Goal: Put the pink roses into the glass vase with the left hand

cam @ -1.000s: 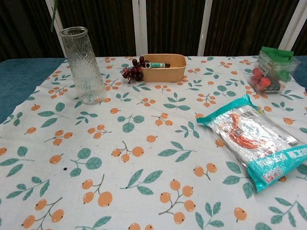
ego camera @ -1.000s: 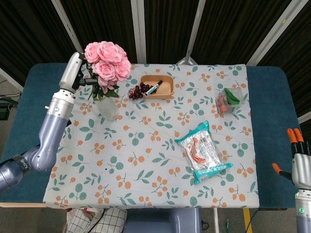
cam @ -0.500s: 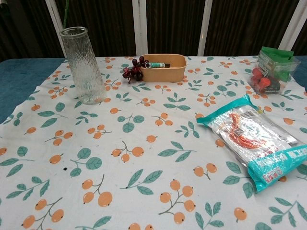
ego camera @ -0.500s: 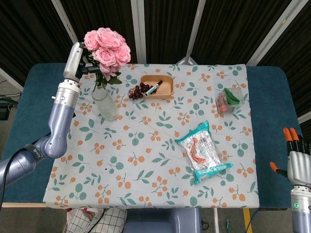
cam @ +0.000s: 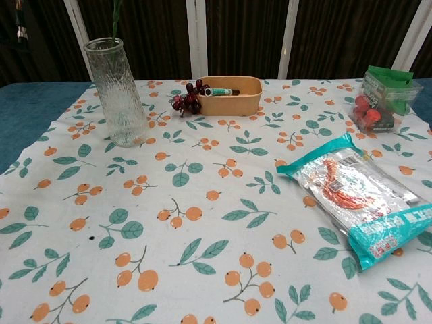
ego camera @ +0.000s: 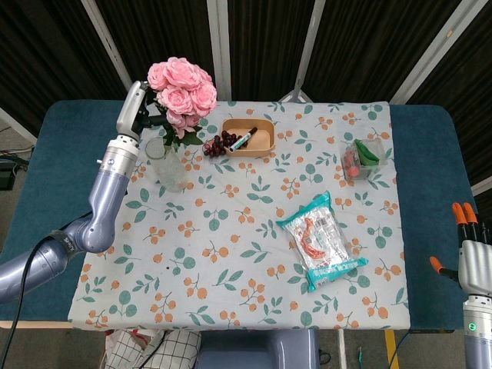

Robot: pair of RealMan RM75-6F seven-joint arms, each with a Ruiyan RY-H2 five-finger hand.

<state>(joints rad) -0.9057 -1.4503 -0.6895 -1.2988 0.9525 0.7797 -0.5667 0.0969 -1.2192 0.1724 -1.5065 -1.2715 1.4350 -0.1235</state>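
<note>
Tan tray point(ego camera: 249, 147) with marker point(ego camera: 245, 139), grapes point(ego camera: 217, 144) beside; snack packet point(ego camera: 322, 241), clear box point(ego camera: 364, 158)

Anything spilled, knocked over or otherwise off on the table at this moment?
Nothing stands out. The glass vase stands upright, the left hand holds the pink roses above its mouth, and the snack bag lies flat. A marker lies in the tan tray beside grapes, unspilled.

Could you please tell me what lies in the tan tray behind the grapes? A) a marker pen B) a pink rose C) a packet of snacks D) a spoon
A: the tray holds a marker pen, lying slantwise in the head view, with the grapes hanging over its left end.
</note>
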